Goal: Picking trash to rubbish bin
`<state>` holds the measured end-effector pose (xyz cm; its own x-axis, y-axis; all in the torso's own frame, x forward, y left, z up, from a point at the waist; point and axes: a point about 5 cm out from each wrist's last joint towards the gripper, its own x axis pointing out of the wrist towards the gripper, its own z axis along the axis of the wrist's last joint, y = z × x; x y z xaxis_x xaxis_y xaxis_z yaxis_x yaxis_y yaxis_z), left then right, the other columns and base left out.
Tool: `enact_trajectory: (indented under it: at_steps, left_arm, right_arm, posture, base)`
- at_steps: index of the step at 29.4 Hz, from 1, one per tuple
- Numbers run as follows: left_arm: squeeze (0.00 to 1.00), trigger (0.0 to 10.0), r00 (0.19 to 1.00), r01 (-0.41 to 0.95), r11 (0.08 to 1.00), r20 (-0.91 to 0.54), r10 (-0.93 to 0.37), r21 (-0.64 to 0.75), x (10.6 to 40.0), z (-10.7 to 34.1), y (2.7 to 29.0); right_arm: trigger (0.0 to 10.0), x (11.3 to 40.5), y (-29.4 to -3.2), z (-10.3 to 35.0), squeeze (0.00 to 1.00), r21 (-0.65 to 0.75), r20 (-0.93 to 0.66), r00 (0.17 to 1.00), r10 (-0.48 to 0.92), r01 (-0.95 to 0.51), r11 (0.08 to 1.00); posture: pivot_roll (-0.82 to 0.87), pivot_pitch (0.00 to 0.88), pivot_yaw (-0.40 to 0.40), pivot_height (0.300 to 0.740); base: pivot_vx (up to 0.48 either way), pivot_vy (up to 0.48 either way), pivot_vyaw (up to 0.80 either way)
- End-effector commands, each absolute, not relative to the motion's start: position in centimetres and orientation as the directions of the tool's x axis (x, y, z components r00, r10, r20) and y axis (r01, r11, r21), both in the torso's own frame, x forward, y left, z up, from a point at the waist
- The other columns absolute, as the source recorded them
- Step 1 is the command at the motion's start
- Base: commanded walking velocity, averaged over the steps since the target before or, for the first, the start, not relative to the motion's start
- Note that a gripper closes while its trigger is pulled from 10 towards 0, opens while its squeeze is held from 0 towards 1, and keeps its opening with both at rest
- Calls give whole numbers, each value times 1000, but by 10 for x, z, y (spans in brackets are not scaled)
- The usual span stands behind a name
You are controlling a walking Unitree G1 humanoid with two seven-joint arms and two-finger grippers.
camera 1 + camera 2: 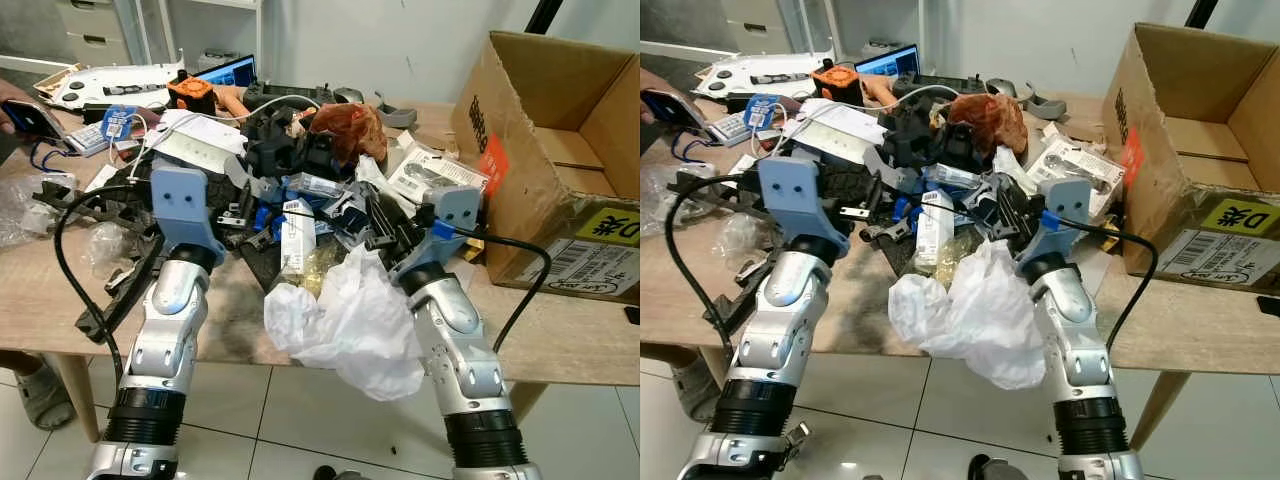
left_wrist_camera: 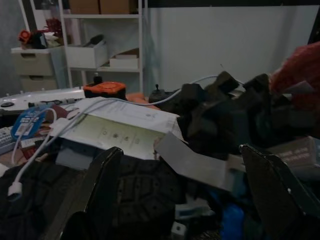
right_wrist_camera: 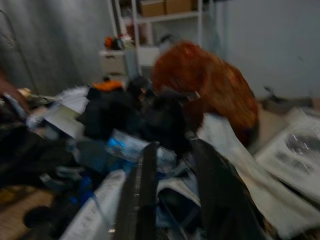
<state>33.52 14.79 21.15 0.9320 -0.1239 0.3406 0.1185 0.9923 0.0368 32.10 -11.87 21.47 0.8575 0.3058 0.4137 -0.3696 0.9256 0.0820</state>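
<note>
Crumpled white plastic bag (image 1: 345, 320) overhanging the table (image 1: 590, 335) edge.

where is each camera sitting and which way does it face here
Left eye view: on the head, looking down at the cluttered wooden table; both silver arms show, white crumpled plastic bag between them.
Right eye view: same scene beside it, brown cardboard box on the right.
Left wrist view: along the open left gripper toward a white printed sheet.
Right wrist view: along the right gripper toward a rust-orange crumpled wrapper.
Shared: head views also show that wrapper.
</note>
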Motion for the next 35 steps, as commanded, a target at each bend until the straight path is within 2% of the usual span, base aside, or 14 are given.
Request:
enact_trajectory:
  at_steps: [1, 6, 7, 9, 10, 13, 17, 24, 25, 27, 28, 29, 34, 35]
  left_arm:
    - [0, 10000, 933, 112, 993, 341, -118, 37, 333, 206, 150]
    - [0, 10000, 929, 88, 995, 357, -101, 52, 337, 214, 167]
    - [0, 10000, 928, 84, 995, 361, -94, 44, 338, 216, 171]
    - [0, 10000, 928, 83, 996, 363, -91, 38, 338, 217, 174]
    - [0, 10000, 925, 95, 995, 365, -101, 35, 339, 218, 174]
    - [0, 10000, 912, 198, 979, 357, -200, 44, 338, 221, 171]
    - [0, 10000, 881, 342, 932, 303, -364, 123, 331, 216, 165]
    - [0, 10000, 857, 410, 903, 284, -430, 129, 327, 217, 160]
    - [0, 10000, 853, 423, 897, 278, -442, 129, 327, 216, 159]
    - [0, 10000, 843, 447, 886, 271, -464, 125, 325, 215, 157]
    - [0, 10000, 843, 447, 886, 271, -464, 125, 325, 215, 157]
    - [0, 10000, 840, 455, 882, 270, -471, 124, 324, 215, 157]
    - [0, 10000, 848, 450, 885, 251, -466, 122, 323, 209, 160]
    - [0, 10000, 853, 442, 890, 252, -456, 115, 323, 208, 161]
  right_arm:
    - [10000, 317, -116, 219, 1000, 75, 427, 837, 342, -410, 909]
    - [10000, 320, -104, 240, 1000, -44, 287, 823, 490, -500, 865]
    - [10000, 322, -107, 247, 173, -56, 276, 826, 492, -497, 866]
    - [10000, 323, -109, 252, 173, -60, 276, 827, 489, -493, 868]
    - [10000, 323, -113, 260, 0, -50, 301, 822, 484, -493, 869]
    - [10000, 317, -128, 284, 0, -4, 359, 763, 537, -574, 819]
    - [10000, 287, -152, 285, 0, -127, 164, 629, 760, -751, 648]
    - [10000, 249, -156, 296, 0, -106, 65, 457, 887, -881, 462]
    - [10000, 244, -155, 294, 141, -96, 26, 425, 905, -900, 426]
    - [10000, 238, -155, 289, 612, -89, -38, 408, 912, -911, 404]
    - [10000, 238, -155, 289, 612, -89, -38, 408, 912, -911, 404]
    - [10000, 238, -155, 288, 961, -87, -50, 412, 910, -909, 407]
    - [10000, 243, -171, 291, 1000, -116, -80, 529, 845, -847, 520]
    - [10000, 244, -173, 292, 529, -132, -81, 543, 835, -837, 531]
  posture:
    - [20, 154, -18, 740]
    - [10, 158, -21, 740]
    - [7, 157, -23, 740]
    - [7, 157, -23, 740]
    - [9, 161, -29, 740]
    - [6, 162, -35, 740]
    - [-1, 161, -32, 740]
    - [-13, 167, -34, 740]
    - [-13, 167, -34, 740]
    - [-12, 166, -36, 740]
    - [-12, 166, -36, 740]
    - [-12, 166, -36, 740]
    - [-10, 132, -35, 740]
    - [-10, 132, -35, 740]
  base:
    - [0, 0, 0]
    - [0, 0, 0]
    - [0, 0, 0]
    - [0, 0, 0]
    - [0, 0, 0]
    - [0, 0, 0]
    - [0, 0, 0]
    - [0, 0, 0]
    - [0, 0, 0]
    - [0, 0, 0]
    - [0, 0, 0]
    - [0, 0, 0]
    - [0, 0, 0]
    - [0, 0, 0]
